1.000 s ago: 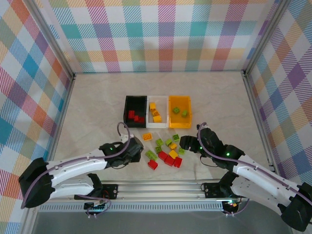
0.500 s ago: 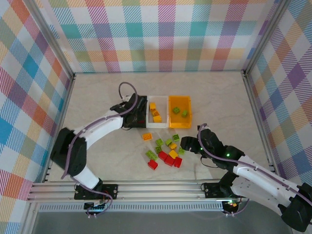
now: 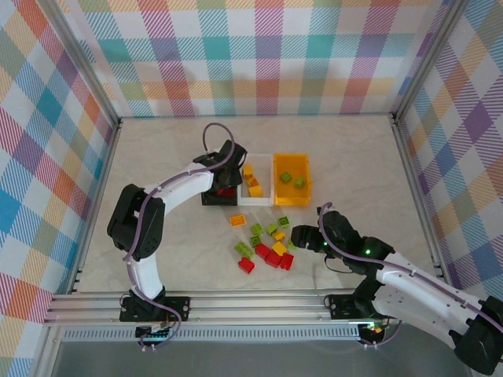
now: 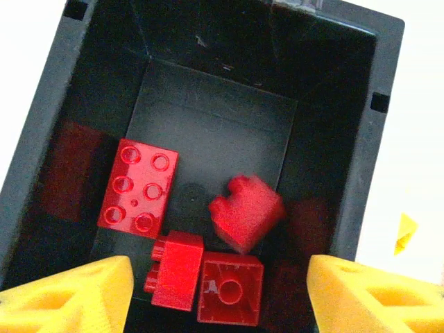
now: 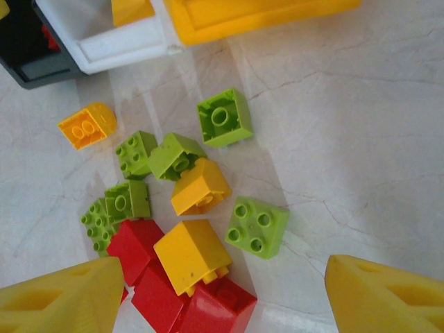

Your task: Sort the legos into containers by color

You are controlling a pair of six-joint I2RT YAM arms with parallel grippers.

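Gleaming studded red bricks (image 4: 139,184) inside a glossy rectangular black bin (image 4: 215,118)

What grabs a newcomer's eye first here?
The left end effector hangs open over the black bin, where four red bricks lie, one of them blurred. Nearer the robot, a loose pile of red, yellow and green bricks sits on the table, with the open right end effector beside it.
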